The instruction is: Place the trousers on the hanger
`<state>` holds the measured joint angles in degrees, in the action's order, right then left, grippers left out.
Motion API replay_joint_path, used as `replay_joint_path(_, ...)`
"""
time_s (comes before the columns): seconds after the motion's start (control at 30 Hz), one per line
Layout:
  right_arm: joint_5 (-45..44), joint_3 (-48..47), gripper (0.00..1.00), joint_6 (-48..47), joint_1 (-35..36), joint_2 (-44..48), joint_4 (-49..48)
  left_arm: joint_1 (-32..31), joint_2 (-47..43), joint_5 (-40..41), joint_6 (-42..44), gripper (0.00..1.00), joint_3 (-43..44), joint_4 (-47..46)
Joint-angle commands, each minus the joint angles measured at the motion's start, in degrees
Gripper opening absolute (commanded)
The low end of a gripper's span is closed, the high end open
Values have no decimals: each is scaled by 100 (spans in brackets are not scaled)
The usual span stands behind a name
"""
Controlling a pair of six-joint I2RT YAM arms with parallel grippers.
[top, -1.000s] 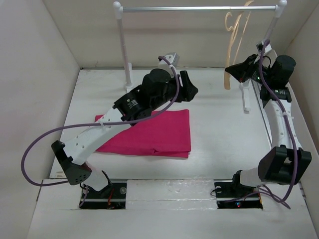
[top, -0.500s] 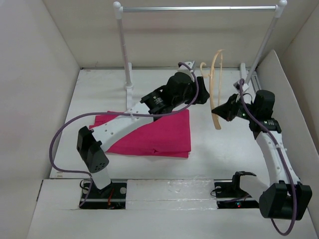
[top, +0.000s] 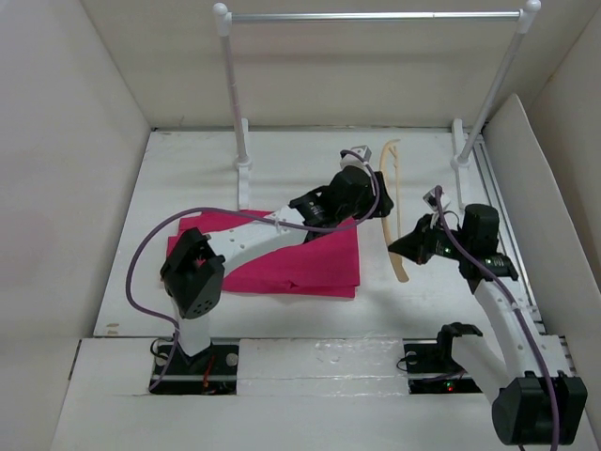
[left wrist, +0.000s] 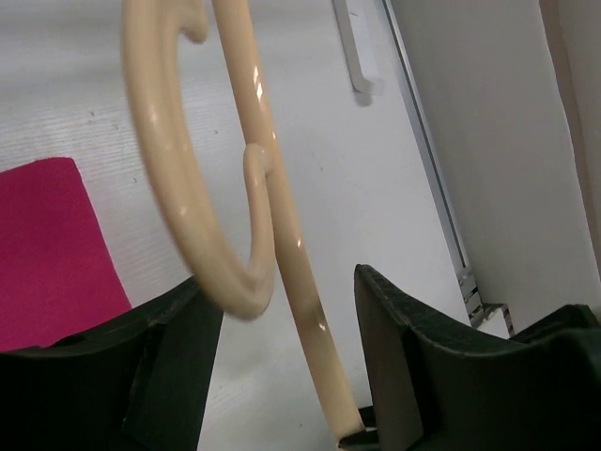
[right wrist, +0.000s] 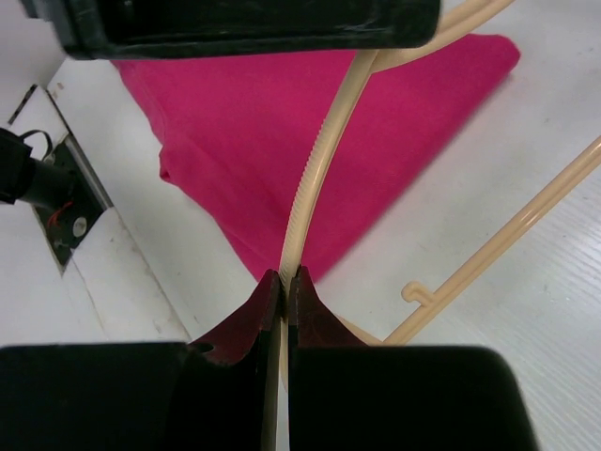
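A white table (top: 441, 310) boxed in by plain white walls (top: 75, 141), with a white-and-silver rail frame (top: 376, 16) standing along its far side, is the setting. The trousers (top: 319, 263), bright magenta, lie folded flat on the left half of the table, and my left arm (top: 254, 235) stretches diagonally over them. The hanger (top: 392, 167), a slim light-tan piece, is clear of the rail and sits between my two grippers. From above it lies just to the right of the trousers, close to them but apart, running from the far side toward me. My right gripper (right wrist: 283, 287) grasps it: the dark red fingertips (right wrist: 239, 329) are pinched tight on a thin ribbed bar at the hanger's near end, with the pink cloth spread beyond. My left gripper (left wrist: 282, 310) is at the hanger's far part. There its black fingers (left wrist: 169, 376) stand apart, one on each side of the hanger's straight bar and curved loop. In the wrist view the loop's curve meets the edge of the left-hand finger, while a clear gap shows between the bar and the other finger. This gripper is spread around the hanger, not clamped on it. Whether the hanger's far end rests on the table I cannot tell.
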<state>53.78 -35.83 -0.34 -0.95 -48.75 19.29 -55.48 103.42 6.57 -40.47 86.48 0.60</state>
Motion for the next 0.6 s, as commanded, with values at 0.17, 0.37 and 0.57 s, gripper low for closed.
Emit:
replay_joint_path(0.17,10,138,0,25,323,261,-119,-129,-5,424,-497,31,-342,-842)
replay_joint_path(0.37,-288,68,28,-334,376,384,899,-129,-84,223,-822,0,-717,-990)
replay_joint_path(0.57,-937,-624,74,-1213,376,534,2508,-252,-594,108,-1384,0,-1834,-1563)
